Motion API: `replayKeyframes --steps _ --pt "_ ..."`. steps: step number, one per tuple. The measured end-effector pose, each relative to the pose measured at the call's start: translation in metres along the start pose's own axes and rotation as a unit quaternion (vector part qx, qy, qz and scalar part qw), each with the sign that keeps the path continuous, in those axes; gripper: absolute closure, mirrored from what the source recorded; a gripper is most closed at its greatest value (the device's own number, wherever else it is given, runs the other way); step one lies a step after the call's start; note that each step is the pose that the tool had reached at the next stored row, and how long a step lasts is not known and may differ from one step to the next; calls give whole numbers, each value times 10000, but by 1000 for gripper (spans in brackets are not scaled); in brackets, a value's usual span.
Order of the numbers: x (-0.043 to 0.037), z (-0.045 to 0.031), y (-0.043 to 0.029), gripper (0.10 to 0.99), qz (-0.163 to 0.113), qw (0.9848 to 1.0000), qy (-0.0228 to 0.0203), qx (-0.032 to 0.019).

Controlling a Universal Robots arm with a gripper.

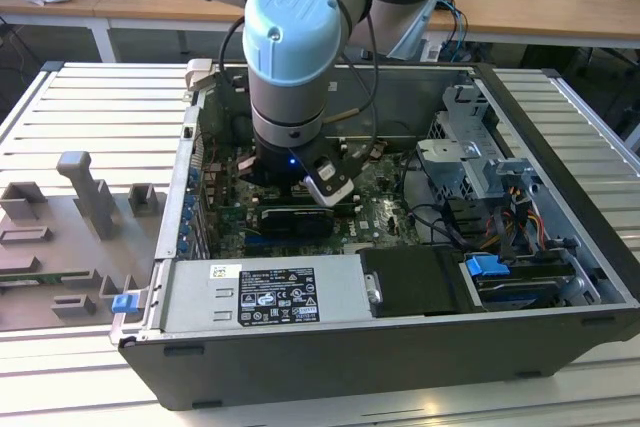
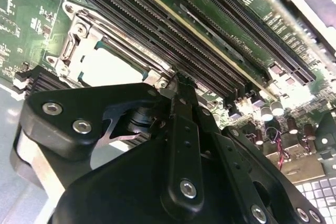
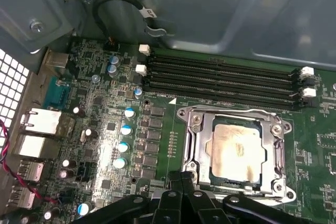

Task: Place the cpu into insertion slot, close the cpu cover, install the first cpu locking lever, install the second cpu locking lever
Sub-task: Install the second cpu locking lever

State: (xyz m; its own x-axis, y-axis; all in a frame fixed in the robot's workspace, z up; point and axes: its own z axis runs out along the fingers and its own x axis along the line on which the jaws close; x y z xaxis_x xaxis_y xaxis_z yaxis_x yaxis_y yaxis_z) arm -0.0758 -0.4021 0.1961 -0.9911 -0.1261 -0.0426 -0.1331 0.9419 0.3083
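CPU seated, cover down.
Black gripper (image 3: 181, 184), fingers together, empty, beside silvery square cpu cover (image 3: 237, 153); press levers squarely.

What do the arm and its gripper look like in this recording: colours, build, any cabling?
The arm is grey tubular metal with a rounded light-blue joint cap bearing raised lettering. A black cable runs along its wrist, where a small blue light glows. The gripper is matte black, built of linked bars fastened with silver screws.
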Motion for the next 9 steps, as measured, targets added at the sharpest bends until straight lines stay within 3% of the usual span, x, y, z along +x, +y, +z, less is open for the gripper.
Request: replayKeyframes --steps 6,9 --pt "3 24 -8 980 -25 10000 5 -25" --pt "1 -13 5 980 -26 10000 3 -33"
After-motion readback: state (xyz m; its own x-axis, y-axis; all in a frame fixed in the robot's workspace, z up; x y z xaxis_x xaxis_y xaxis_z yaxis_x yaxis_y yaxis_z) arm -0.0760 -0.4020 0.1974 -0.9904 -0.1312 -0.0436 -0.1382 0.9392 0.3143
